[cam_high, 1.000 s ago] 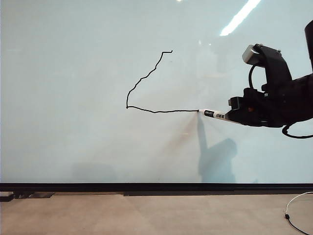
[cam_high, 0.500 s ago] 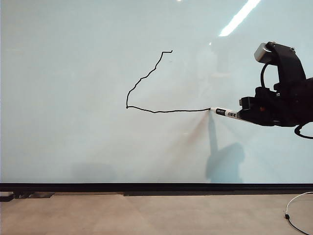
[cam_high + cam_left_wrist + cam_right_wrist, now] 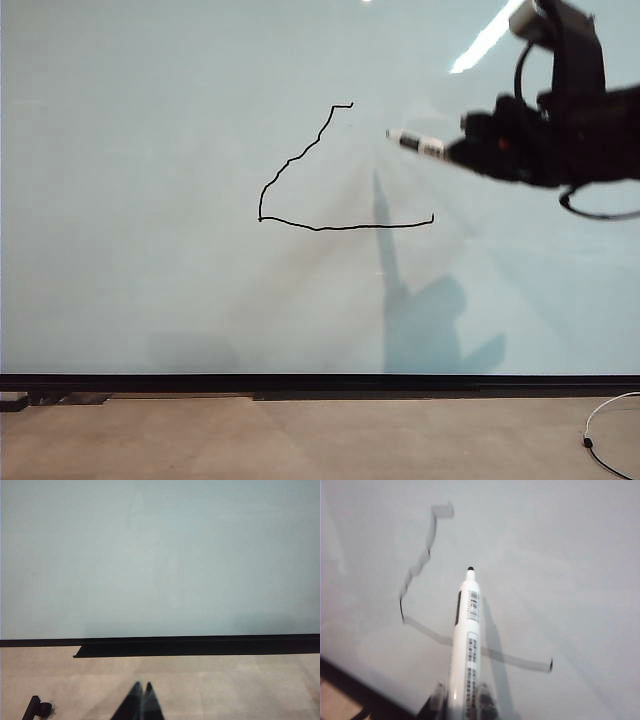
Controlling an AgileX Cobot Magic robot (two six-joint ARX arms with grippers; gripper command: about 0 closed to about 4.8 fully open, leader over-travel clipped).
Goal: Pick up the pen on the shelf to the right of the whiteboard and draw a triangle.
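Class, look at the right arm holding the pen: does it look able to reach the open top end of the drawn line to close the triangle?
Probably yes. The right tool grips the pen, whose tip hangs just right of the triangle line's top end, with only bare whiteboard between.

white pen [image 3: 468, 635] with black label band; pale grey-white whiteboard [image 3: 150, 150]; black triangle [image 3: 300, 160] line.

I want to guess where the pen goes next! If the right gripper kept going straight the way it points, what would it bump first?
Probably the whiteboard. The right gripper holds the pen, whose tip aims at bare board near the triangle's open top. Depth is unclear.
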